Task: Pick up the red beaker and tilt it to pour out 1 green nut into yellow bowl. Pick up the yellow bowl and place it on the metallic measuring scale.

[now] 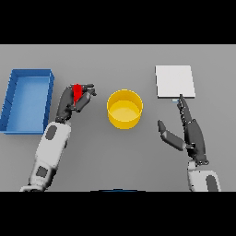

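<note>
The red beaker (77, 91) is held in my left hand (73, 102), whose fingers and thumb curl round it, left of the yellow bowl (124, 109). Only a small part of the beaker shows between the fingers. The bowl stands upright at the table's middle; I see no nut inside it. The metallic measuring scale (174, 81) is a pale square plate at the back right. My right hand (190, 131) rests open just in front of the scale, fingers straight and pointing at its near edge, thumb spread toward the bowl.
A blue open tray (27, 99) lies at the far left, close beside my left forearm. The grey table (120, 152) stretches between the two arms in front of the bowl.
</note>
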